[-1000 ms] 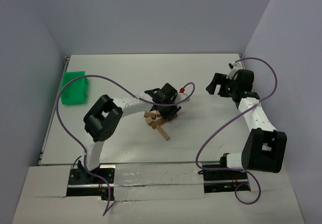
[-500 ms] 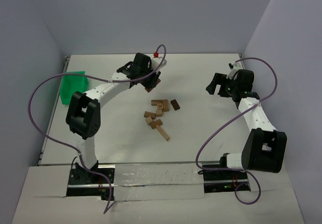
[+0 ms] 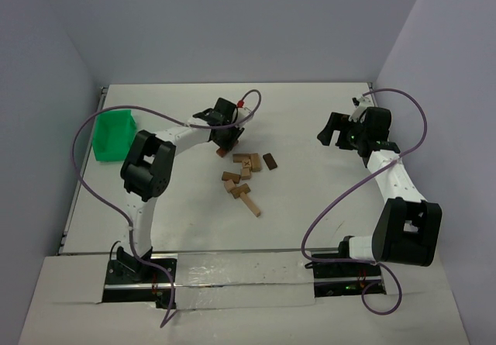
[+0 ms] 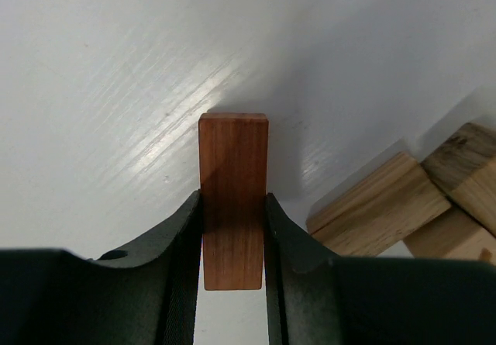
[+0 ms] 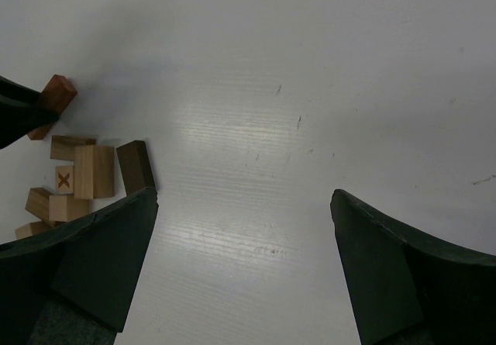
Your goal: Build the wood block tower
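White surface [image 3: 325,221], loose tan wooden blocks [image 3: 242,178] mid-frame.
Left end effector [image 4: 232,201] clamps a reddish-brown wooden bar [image 4: 232,155], likely the tower's base; right end effector [image 5: 242,198] gapes, idle.

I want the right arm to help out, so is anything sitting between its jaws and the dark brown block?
Nothing visible does. Only table lies between the right gripper, jaws open, and the dark brown block. The left gripper holds a reddish block beyond the pile, off that path.
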You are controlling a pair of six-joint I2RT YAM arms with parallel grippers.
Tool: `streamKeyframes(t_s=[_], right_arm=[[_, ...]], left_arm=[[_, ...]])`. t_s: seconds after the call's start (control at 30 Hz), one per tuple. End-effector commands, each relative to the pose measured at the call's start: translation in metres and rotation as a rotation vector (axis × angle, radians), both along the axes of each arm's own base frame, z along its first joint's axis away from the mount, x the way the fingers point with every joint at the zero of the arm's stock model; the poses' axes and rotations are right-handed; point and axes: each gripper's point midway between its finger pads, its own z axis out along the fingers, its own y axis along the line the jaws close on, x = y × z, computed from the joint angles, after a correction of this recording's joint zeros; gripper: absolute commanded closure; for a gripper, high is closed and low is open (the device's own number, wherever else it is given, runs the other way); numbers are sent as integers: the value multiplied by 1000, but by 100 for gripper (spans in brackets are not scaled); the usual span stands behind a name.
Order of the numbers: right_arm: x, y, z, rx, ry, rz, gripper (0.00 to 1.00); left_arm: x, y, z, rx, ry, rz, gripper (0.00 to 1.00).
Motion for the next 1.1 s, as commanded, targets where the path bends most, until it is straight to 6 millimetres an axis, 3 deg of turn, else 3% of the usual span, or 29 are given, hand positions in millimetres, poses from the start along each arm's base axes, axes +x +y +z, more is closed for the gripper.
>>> streamKeyframes(t_s=[0.0,0.23,0.47,0.57,0.67,0.8,1.0,1.07], right_arm=[[11,-4,26,-14,-76,0,0],[11,-4,26,-14,-76,0,0],[11,-4,28,-16,-81,-1,0],[11,-5,28,-18,-84,-4,0],[10,-5,29,-21,-85,-5,0],[10,-5,27,-20,-79,-5,0],[11,-4,25,-15,-75,1,0],[11,-3,23,-13,-69,5,0]], left_arm=[[-21,-31,-2,-13,-42,-63,100],[-91,-80,-9,-39,5,-175,100],[-152,-105,-12,-103,140,-227,100],[-167,-111,-8,-128,165,-219,100],[-168,-114,2,-158,169,-178,100],[-149,-105,22,-180,112,-50,100],[-98,-62,46,-155,37,400,100],[-96,-55,41,-177,79,483,100]])
